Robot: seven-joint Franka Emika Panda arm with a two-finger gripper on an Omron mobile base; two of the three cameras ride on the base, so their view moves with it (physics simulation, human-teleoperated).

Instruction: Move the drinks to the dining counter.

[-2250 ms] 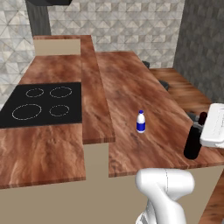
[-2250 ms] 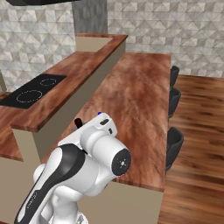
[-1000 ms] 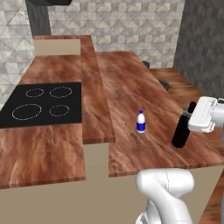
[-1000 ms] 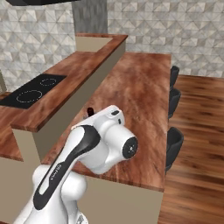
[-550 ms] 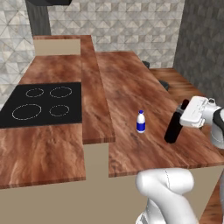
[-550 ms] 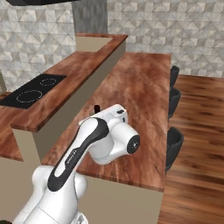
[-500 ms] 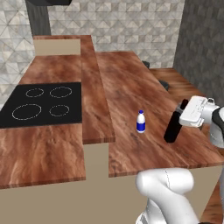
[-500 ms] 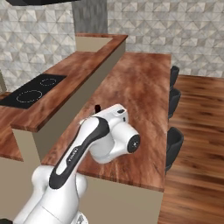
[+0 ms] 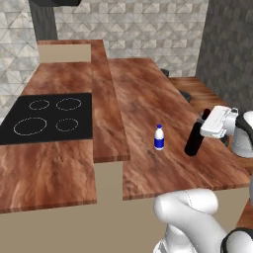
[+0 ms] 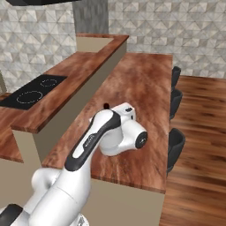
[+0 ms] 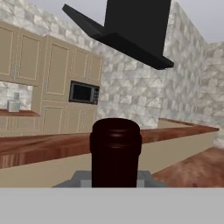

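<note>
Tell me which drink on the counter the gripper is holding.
The black bottle, clamped in the gripper. The blue-and-white bottle stands free to its left on the counter.

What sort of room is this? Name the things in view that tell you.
A home kitchen, rendered rather than real: a black cooktop set in a wood counter, a range hood overhead, and a built-in microwave among beige cabinets.

place: home kitchen | seen: black cooktop (image 9: 47, 114) set in wood counter | range hood (image 11: 127, 30), microwave (image 11: 84, 92), beige cabinets (image 11: 30, 65) ahead of hand | stone-tiled walls (image 9: 138, 29)
</note>
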